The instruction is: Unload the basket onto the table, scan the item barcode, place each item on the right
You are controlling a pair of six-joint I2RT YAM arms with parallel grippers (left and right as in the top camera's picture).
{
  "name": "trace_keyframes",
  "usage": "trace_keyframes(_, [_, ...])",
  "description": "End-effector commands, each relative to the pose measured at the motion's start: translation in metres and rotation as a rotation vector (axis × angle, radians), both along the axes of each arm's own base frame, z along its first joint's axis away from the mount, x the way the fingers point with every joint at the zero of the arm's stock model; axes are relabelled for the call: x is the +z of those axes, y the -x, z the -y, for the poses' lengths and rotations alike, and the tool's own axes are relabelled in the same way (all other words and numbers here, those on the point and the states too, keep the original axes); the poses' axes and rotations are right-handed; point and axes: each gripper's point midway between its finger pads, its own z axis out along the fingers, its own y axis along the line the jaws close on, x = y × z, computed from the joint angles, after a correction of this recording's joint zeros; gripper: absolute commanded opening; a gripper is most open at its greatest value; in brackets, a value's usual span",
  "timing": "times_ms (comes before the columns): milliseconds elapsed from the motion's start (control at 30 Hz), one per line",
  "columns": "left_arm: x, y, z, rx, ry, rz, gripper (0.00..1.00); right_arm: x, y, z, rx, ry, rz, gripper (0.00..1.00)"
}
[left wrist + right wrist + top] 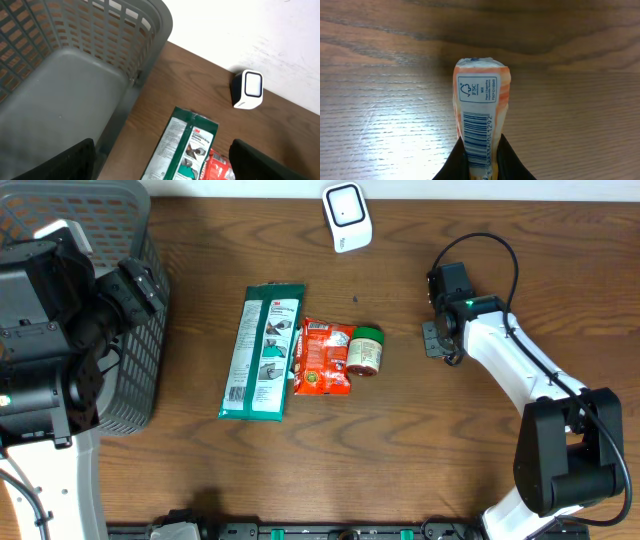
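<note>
In the right wrist view my right gripper (482,161) is shut on a narrow orange-and-white packet (480,95). Its white label with the barcode (479,132) faces the camera, and the packet hangs above bare wood. In the overhead view that gripper (440,340) is right of the table's middle, and the packet is hidden under it. The white scanner (347,216) stands at the table's far edge, also seen in the left wrist view (248,90). My left gripper (165,165) is open and empty, hovering by the basket's rim (135,288).
A grey plastic basket (100,210) fills the left side. A green-and-white package (262,352), a red packet (323,357) and a small green-lidded jar (365,350) lie side by side in the middle of the table.
</note>
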Motion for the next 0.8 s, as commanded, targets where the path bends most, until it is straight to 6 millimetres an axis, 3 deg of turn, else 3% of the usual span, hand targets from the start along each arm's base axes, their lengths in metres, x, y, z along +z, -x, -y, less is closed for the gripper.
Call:
trace_keyframes(0, [-0.001, 0.0, 0.0, -0.006, -0.003, -0.004, 0.85, 0.004, -0.001, 0.008, -0.014, 0.036, 0.019, 0.07])
trace_keyframes(267, [-0.001, 0.0, 0.0, -0.006, -0.003, -0.004, 0.85, -0.004, 0.002, -0.001, 0.011, 0.039, 0.004, 0.08])
trace_keyframes(567, [-0.001, 0.0, 0.0, -0.006, -0.003, -0.004, 0.85, -0.001, 0.0, -0.005, 0.044, 0.166, 0.046, 0.06])
trace_keyframes(767, [-0.001, 0.0, 0.0, -0.006, -0.003, -0.004, 0.85, -0.005, -0.002, 0.012, 0.023, 0.308, 0.047, 0.05])
